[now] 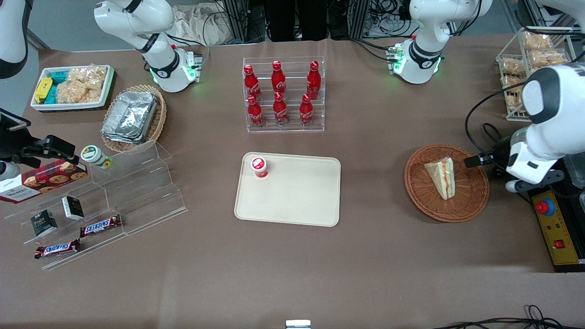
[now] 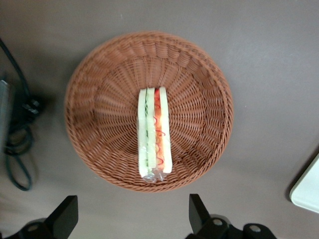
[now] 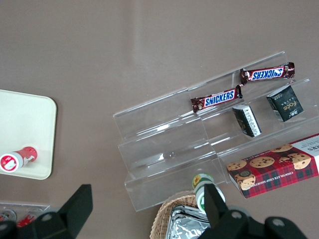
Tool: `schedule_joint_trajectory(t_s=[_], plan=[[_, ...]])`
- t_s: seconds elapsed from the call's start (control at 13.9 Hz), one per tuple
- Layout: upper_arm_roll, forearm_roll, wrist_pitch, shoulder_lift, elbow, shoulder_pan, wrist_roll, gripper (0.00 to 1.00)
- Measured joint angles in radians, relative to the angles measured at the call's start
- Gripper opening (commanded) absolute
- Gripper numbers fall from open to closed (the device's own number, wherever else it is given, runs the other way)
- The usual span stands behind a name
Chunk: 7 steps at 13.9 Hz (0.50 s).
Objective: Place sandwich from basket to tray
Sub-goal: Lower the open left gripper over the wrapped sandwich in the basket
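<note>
The sandwich (image 1: 441, 177) lies in the round reddish-brown basket (image 1: 470, 201) toward the working arm's end of the tabletop (image 1: 292, 265). In the left wrist view the sandwich (image 2: 154, 133) shows its cut edge, with green and red filling between pale bread, and the basket (image 2: 99, 99) holds nothing else.

The end effector (image 2: 133, 219) hangs above the basket rim with its two fingers (image 2: 64, 215) spread wide, and it holds nothing.

The beige tray (image 1: 297, 196) lies in the middle of the tabletop, well apart from the basket. On one corner of it stands a small red container (image 1: 259, 167) with a white mark on its lid; this writing is too small to read.

The red bottles (image 1: 279, 93) in the clear rack carry a white Coca-Cola script. Toward the parked arm's end, two bars (image 3: 239, 87) read "SNICKERS", and the red tartan cookie box (image 1: 41, 180) reads "Walkers".
</note>
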Motion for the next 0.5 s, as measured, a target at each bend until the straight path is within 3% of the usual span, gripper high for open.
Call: schedule_joint_trajectory(t_s=[0.5], plan=[[-0.005,-0.017,0.260,0.055,-0.185,-0.004,-0.046,1.00]])
